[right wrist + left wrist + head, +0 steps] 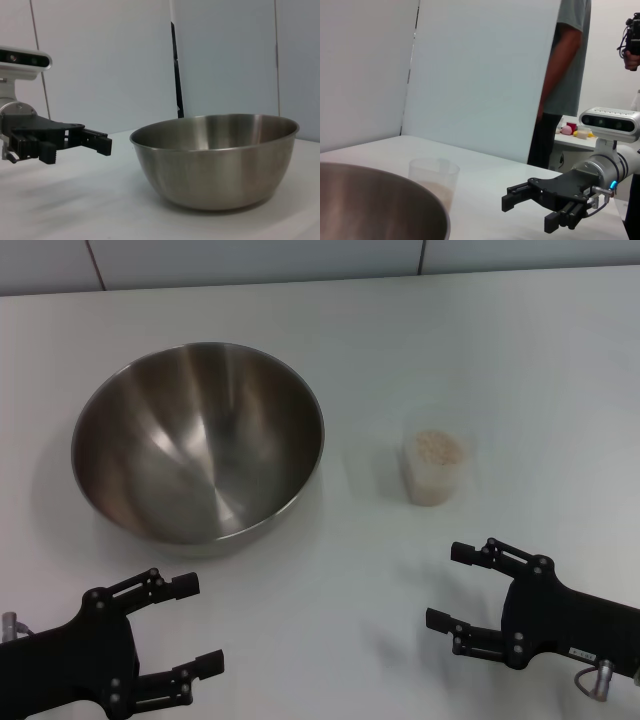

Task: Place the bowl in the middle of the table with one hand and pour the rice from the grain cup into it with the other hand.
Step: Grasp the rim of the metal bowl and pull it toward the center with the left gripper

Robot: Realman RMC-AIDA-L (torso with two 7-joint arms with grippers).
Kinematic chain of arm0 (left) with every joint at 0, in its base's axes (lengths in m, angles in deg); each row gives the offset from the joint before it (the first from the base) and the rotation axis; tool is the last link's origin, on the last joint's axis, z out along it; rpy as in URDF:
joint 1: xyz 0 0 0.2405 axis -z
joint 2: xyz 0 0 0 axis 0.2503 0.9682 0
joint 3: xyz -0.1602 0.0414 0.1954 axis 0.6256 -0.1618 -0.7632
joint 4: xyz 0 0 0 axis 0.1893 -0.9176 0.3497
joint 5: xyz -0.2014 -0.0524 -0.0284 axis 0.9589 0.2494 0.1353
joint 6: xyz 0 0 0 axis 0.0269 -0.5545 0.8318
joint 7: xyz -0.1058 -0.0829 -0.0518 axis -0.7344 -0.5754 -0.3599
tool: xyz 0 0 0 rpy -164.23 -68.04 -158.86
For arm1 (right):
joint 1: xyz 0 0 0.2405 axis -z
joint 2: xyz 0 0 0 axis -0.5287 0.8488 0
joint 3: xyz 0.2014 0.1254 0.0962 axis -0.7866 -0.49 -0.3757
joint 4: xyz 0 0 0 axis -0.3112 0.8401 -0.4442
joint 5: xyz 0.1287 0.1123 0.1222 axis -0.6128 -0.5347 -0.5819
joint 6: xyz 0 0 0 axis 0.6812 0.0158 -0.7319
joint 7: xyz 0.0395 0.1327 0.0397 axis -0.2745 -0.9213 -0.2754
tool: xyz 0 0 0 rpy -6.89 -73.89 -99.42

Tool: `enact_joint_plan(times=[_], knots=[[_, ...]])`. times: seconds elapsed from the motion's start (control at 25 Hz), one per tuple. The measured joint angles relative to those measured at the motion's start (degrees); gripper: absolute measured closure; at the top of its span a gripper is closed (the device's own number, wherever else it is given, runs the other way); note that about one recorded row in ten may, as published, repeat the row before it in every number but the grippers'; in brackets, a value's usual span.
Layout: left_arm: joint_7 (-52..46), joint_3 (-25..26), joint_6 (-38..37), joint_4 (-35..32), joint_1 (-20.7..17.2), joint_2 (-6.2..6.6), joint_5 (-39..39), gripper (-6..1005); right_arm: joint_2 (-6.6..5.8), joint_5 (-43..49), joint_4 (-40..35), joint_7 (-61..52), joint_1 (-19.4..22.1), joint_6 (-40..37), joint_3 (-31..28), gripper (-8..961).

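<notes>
The stainless-steel bowl [198,445] sits on the white surface [520,360], to the robot's left of the grain cup [434,468], which stands upright and about half full of rice [436,447]. The bowl lies straight ahead of the left end effector [186,625], clearly the nearer arm for it, while the grain cup lies ahead of the right end effector [452,586] and just inward. Both end effectors hover near the surface's front edge, fingers spread wide, released, grasping nothing. Neither touches bowl or cup yet, and the bowl holds no rice.
</notes>
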Motion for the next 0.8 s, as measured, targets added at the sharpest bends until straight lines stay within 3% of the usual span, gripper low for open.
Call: enact_joint_plan(times=[0.8], knots=[[0.02,0.34,-1.00,0.19,0.00,-0.05,0.46,158,0.00,-0.07,0.00,0.15,-0.17,-0.02,0.00,126]])
